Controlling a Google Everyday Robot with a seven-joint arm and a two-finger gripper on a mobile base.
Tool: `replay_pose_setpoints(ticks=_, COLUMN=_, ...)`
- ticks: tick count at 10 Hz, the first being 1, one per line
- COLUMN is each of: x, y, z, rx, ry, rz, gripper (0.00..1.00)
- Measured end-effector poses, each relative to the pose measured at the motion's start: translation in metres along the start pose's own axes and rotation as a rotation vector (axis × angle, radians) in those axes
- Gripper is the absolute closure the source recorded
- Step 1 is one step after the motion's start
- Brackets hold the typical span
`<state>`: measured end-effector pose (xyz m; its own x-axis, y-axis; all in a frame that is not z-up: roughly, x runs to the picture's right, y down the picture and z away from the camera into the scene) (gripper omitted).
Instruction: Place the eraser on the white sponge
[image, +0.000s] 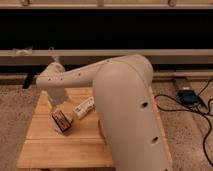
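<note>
Gripper (59, 111) directly above eraser (62, 121) (not touching)

The wooden table (45, 142) carries a white bottle (84, 106) — the hand (58, 116) is open above the eraser (62, 121).

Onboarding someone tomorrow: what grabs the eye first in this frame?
The big white arm fills the right foreground, reaching left over the wooden table. Its gripper is low over the table's left side, at the dark, red-faced eraser. A white bottle lies just right of them.
</note>
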<state>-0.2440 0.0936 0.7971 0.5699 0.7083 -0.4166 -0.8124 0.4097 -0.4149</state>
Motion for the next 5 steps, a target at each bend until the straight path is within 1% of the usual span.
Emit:
replay_pose_setpoints(ticks=1, x=-0.0043, y=-0.0045, z=-0.0042, rx=-0.001, ry=-0.014, rz=0.009, gripper=0.2)
replay_pose_setpoints(ticks=3, x=-0.0115, y=-0.0074, z=-0.0113, rx=-0.015, ry=-0.05, rz=0.032, gripper=0.2)
replay_pose_setpoints(ticks=4, x=-0.0118, y=-0.0105, z=-0.0114, rx=-0.011, ry=-0.053, rz=0.034, gripper=0.2)
replay_pose_setpoints(ticks=5, x=-0.0123, y=-0.0075, z=-0.0115, rx=-0.013, ry=-0.052, rz=0.031, gripper=0.2)
